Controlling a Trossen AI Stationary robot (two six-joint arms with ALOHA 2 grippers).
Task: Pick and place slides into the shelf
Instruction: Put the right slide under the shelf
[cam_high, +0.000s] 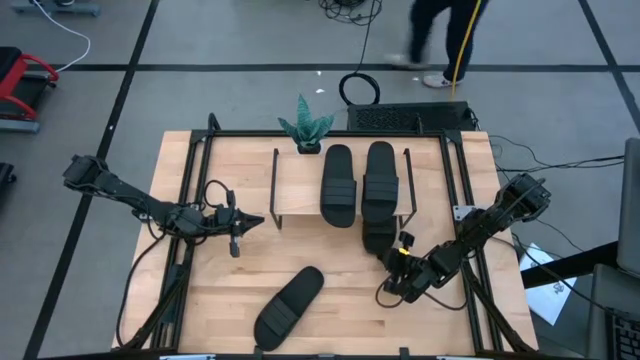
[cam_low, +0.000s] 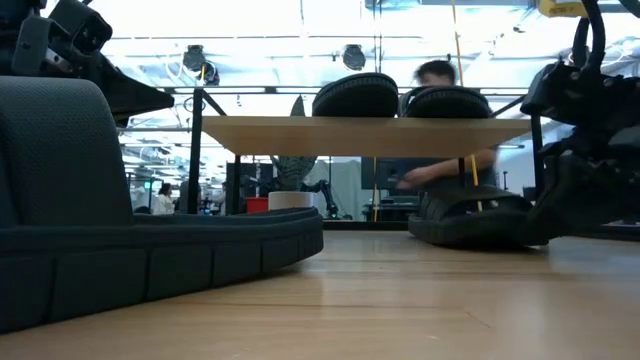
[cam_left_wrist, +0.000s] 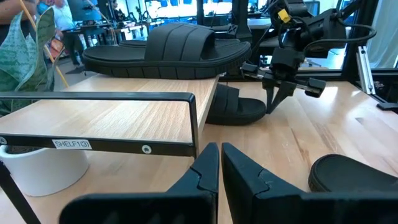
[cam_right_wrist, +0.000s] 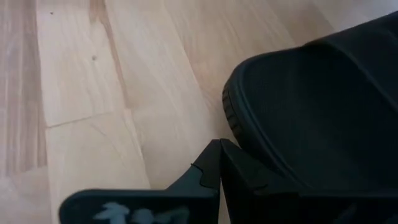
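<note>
— From above: two slides (cam_high: 357, 185) lie on the shelf (cam_high: 300, 187), a third (cam_high: 378, 236) sits half under it, a fourth (cam_high: 289, 305) lies loose on the bench (cam_high: 330, 262). Four slides, one shelf.
— And the claws?
— Left claw (cam_high: 255, 221) pressed together by the shelf's left end, holding nothing. Right claw (cam_high: 385, 292), also closed and empty, hangs near the third slide.
— Right wrist view?
— Its fingers (cam_right_wrist: 211, 168) sit at that slide's rim (cam_right_wrist: 323, 118). I'd open them first, then take the edge squarely.
</note>
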